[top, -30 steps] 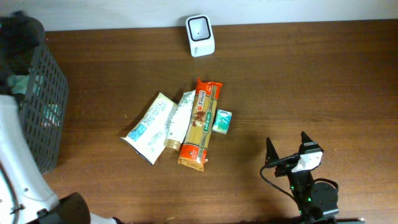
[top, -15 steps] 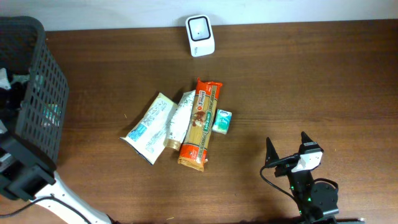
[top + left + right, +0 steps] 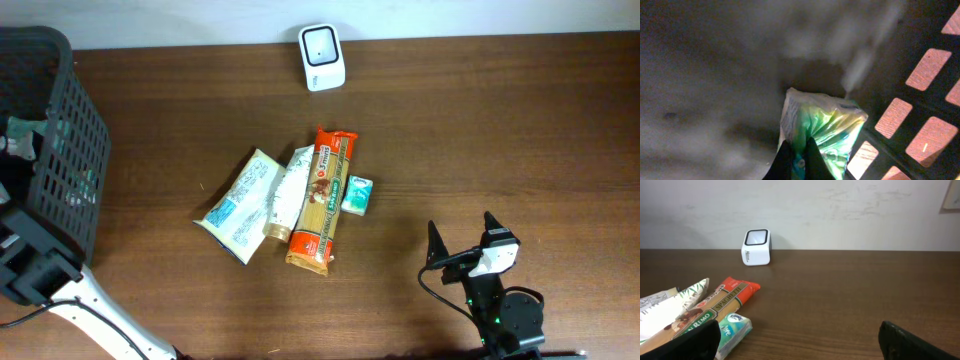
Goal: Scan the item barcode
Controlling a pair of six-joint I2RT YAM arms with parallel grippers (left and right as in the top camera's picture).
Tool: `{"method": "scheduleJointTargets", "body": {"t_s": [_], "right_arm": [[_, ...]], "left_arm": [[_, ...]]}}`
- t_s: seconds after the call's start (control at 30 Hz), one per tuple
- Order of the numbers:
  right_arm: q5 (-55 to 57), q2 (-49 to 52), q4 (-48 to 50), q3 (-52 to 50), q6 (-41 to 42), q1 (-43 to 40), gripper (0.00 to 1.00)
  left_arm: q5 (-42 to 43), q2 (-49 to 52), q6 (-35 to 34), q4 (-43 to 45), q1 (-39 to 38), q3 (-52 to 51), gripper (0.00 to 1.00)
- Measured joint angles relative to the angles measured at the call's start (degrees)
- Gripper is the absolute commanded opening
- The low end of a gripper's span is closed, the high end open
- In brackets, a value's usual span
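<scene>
In the left wrist view my left gripper (image 3: 799, 152) is down inside the dark basket, its two black fingers pinched shut on the edge of a green and white plastic packet (image 3: 827, 125). The basket's mesh wall (image 3: 920, 100) stands just right of the packet. The white barcode scanner (image 3: 322, 57) stands at the table's far edge and also shows in the right wrist view as the scanner (image 3: 756, 247). My right gripper (image 3: 460, 226) rests open at the front right with nothing between its fingers.
The black basket (image 3: 70, 150) stands at the table's left end, with my left arm (image 3: 40, 270) reaching in from below. A spaghetti pack (image 3: 322, 198), a tissue pack (image 3: 357, 195), a white and blue pouch (image 3: 240, 205) and a slim packet (image 3: 291, 188) lie mid-table.
My left gripper has gone from wide open to shut on the green packet inside the basket. The left arm has shifted over the basket. The right arm has not moved.
</scene>
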Motion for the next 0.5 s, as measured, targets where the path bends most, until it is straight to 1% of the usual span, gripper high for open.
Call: {"method": "scheduleJointTargets", "body": {"t_s": [0.03, 0.1, 0.13, 0.2, 0.23, 0.27, 0.3, 0.33, 0.4, 0.5], "right_arm": [[0.0, 0.0, 0.0, 0.0, 0.02, 0.0, 0.99], [0.0, 0.0, 0.0, 0.0, 0.0, 0.0, 0.99], [0.0, 0.0, 0.0, 0.0, 0.0, 0.0, 0.99], [0.0, 0.0, 0.02, 0.0, 0.02, 0.0, 0.99], [-0.02, 0.0, 0.0, 0.0, 0.02, 0.0, 0.99], [0.0, 0.0, 0.0, 0.0, 0.0, 0.0, 0.99], [0.0, 0.0, 0.0, 0.0, -0.02, 0.0, 0.99], [0.0, 0.0, 0.0, 0.0, -0.02, 0.0, 0.99], [0.0, 0.0, 0.0, 0.0, 0.0, 0.0, 0.99], [0.0, 0.0, 0.0, 0.0, 0.0, 0.0, 0.99]], "left_arm": [[-0.63, 0.7, -0.2, -2.84, 0.0, 2.84, 0.0], [-1.18, 0.61, -1.33, -8.13, -0.02, 13.38, 0.0], [-1.25, -1.14, -2.01, -9.53, 0.0, 18.25, 0.0], [-1.01, -6.19, -2.71, -11.72, -0.02, 23.04, 0.0], [-0.83, -9.97, -2.99, -12.04, -0.02, 24.57, 0.0], [-0.39, -15.89, -3.08, -12.68, -0.13, 25.92, 0.0], [0.02, -19.45, -3.21, -13.27, -0.33, 26.34, 0.0], [0.76, -25.35, -3.28, -14.64, -1.55, 26.49, 0.0], [1.38, -29.94, -3.3, -16.48, -5.09, 26.75, 0.0], [1.9, -31.3, -3.45, -18.25, -13.51, 26.51, 0.0]]}}
